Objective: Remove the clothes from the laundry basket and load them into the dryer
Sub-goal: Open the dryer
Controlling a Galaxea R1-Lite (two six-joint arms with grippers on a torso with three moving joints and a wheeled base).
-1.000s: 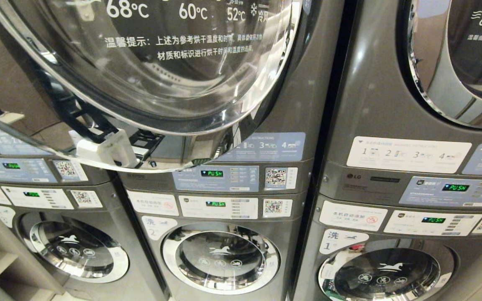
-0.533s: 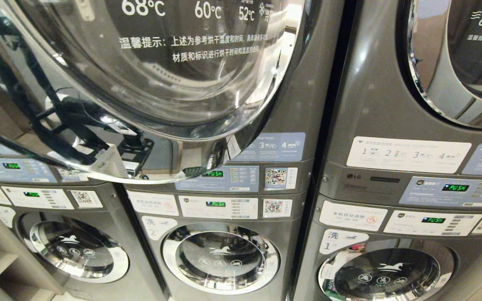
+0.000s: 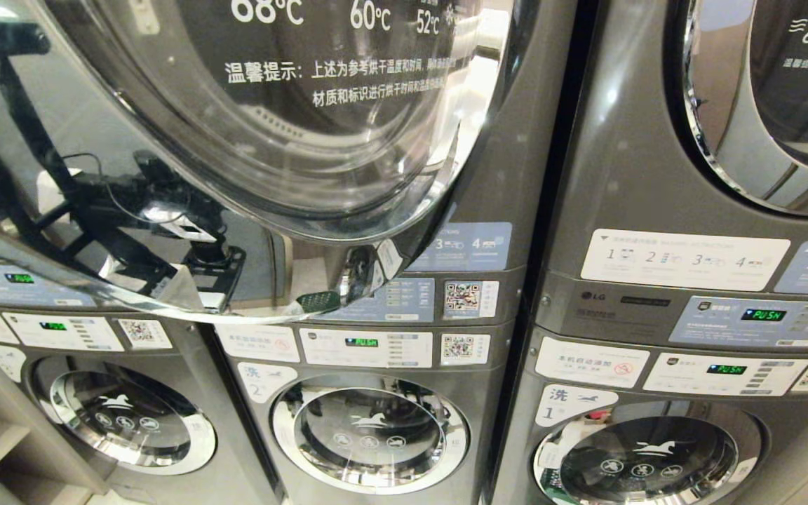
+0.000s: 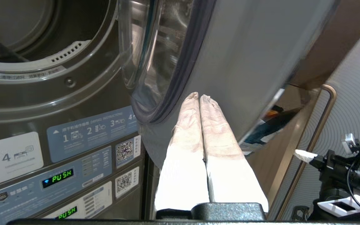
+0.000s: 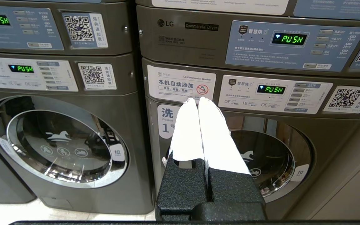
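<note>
A laundromat wall of grey stacked machines. The dryer door (image 4: 230, 62) stands swung open, its inner face touching the left gripper (image 4: 199, 97), fingers pressed together; the drum opening (image 4: 27, 34) lies beyond the door's hinge side. Right gripper (image 5: 197, 100) idles, fingers pressed together; some clothes and a basket's reflection visible

Dryer door (image 3: 250, 140) reads "68°C, 60°C", perhaps "52°C"; control panel (image 5: 292, 43) shows "PUSH", "LG Commercial Dryer".
</note>
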